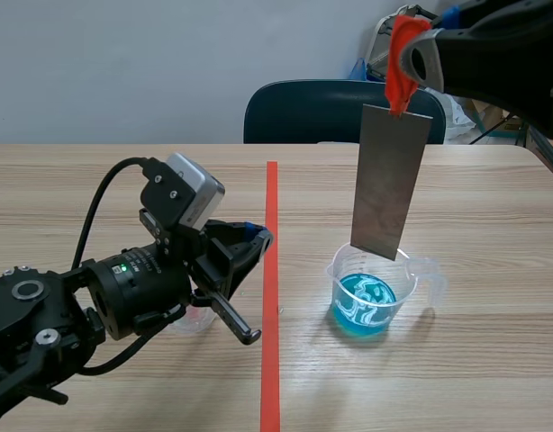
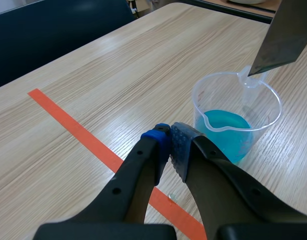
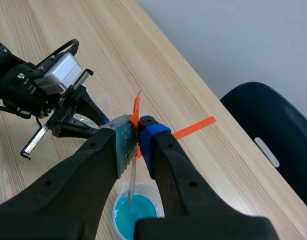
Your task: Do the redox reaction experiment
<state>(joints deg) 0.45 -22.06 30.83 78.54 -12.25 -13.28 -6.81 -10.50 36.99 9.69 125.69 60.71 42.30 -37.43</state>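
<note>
- In the left wrist view, the picture's edge cuts off the metal plate (image 2: 286, 35); only its lower corner shows.
- In the right wrist view, the right gripper (image 3: 136, 137) hides much of the beaker (image 3: 146, 187).
- In the scene view, a clear thing (image 1: 188, 318), perhaps a small cup, sits mostly hidden behind the left gripper (image 1: 252, 237).

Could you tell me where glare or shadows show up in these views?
Scene view: white reflections swirl on the blue liquid; the metal plate looks dull. Left wrist view: pale sheen across the table. Right wrist view: no marked glare.
</note>
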